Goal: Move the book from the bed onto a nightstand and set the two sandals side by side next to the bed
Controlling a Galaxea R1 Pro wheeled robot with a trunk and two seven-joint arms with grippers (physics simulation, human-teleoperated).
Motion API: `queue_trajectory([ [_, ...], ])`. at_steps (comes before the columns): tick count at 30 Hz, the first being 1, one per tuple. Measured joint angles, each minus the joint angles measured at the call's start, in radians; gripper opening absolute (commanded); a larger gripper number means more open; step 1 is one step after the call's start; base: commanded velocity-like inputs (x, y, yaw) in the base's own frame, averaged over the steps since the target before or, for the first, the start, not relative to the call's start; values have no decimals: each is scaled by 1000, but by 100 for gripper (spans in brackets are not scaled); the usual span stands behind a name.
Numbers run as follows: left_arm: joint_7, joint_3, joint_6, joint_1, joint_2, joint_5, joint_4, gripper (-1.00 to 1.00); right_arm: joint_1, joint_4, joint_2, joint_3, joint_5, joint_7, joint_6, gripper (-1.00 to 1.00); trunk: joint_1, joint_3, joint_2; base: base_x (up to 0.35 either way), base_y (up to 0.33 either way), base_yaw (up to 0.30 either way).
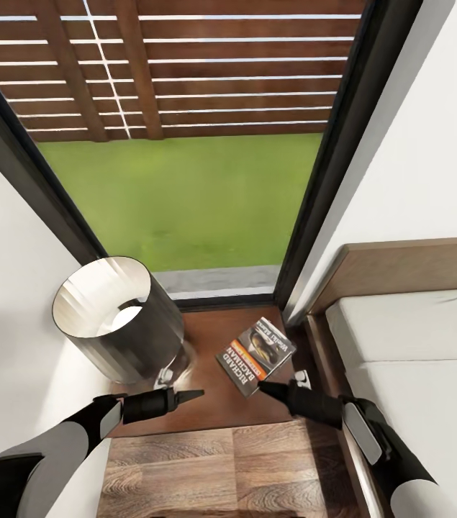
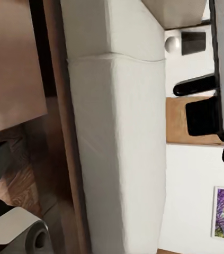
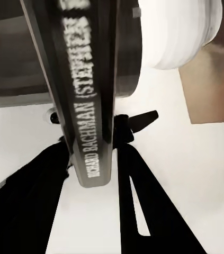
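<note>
Book: you have it over the nightstand, near the bed-side edge of the top, cover up, with the "Richard Bachman" lettering readable in the head view. Your right gripper meets it at its near corner. In the right wrist view the book's spine runs straight out between the two dark fingers, which pinch it from both sides. From these views you cannot tell whether the book already rests on the wood or hangs just above it.

Your left gripper hovers over the near part of the nightstand, well apart from the book, tips pointing toward the right gripper. Its fingers look pressed together to a single point and hold nothing.

Just beyond the left gripper stands a lamp with a dark cylindrical shade, on the wall side of the nightstand. To your right lies the bed, its pale mattress close beside the nightstand, with the headboard against the wall.

Farthest off, behind the nightstand, is the dark-framed window, showing grass and a slatted wooden fence.
</note>
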Motion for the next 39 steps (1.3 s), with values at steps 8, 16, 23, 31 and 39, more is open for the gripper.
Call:
queue_trajectory([
  [8,1,0,-1,0,0,-1,1,100,0,-32,2,-1,10,60,-5,-100,0,0,0,0,0,0],
  [16,-73,2,0,0,1,1,0,100,0,-35,11,0,21,55,-7,-100,0,0,0,0,0,0],
  [23,-196,-3,-15,3,1,-4,36,100,0,-35,11,-1,21,56,-7,-100,0,0,0,0,0,0],
  [31,-206,-4,-87,6,-3,-4,71,100,0,-35,10,-1,21,56,-7,-100,0,0,0,0,0,0],
  [39,-208,-4,-88,6,-5,-5,71,100,0,-35,10,-1,21,56,-7,-100,0,0,0,0,0,0],
])
